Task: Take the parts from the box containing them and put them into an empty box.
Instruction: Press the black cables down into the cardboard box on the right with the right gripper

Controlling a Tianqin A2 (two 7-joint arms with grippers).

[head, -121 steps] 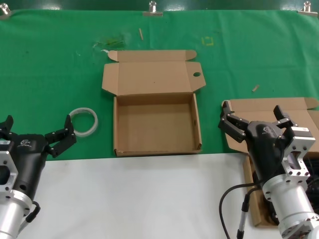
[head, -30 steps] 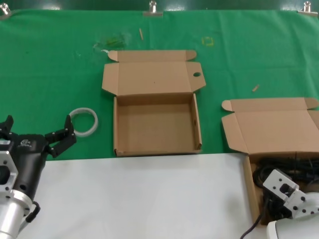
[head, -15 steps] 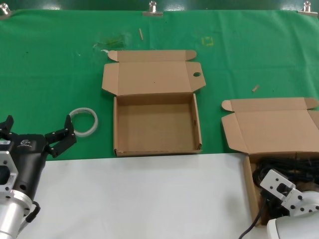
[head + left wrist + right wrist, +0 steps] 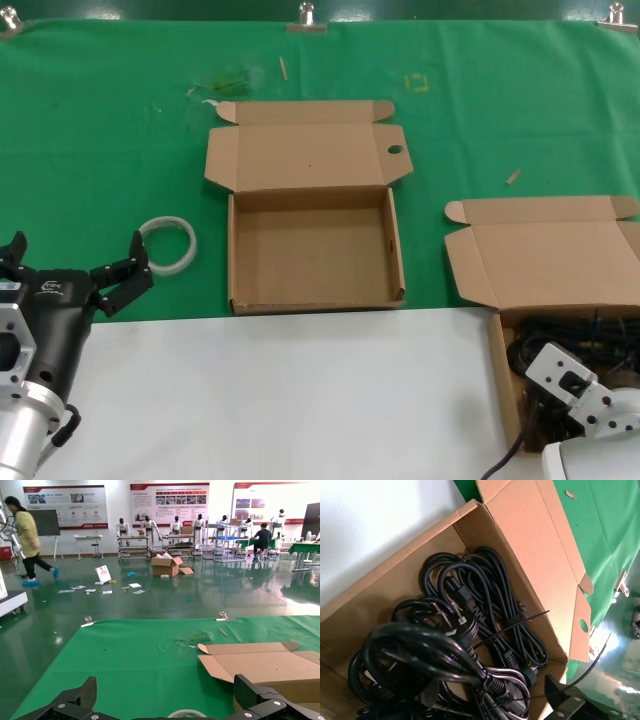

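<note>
Nothing is transferred yet, judging by the layout: the empty box (image 4: 312, 250) is sitting bare at the middle of the green mat (image 4: 100, 130), while the parts (image 4: 470, 615) are all lying tangled in the box containing them (image 4: 545, 262) at four o'clock. The right gripper (image 4: 565, 705) is hanging low over those cables; its fingers are open. The left gripper (image 4: 70, 275) is waiting at eight o'clock, fingers spread and empty, beside the white ring (image 4: 167, 244). Every bundle is left to move.

Green table cloth (image 4: 100, 150), two boxes, ring (image 4: 168, 245).
</note>
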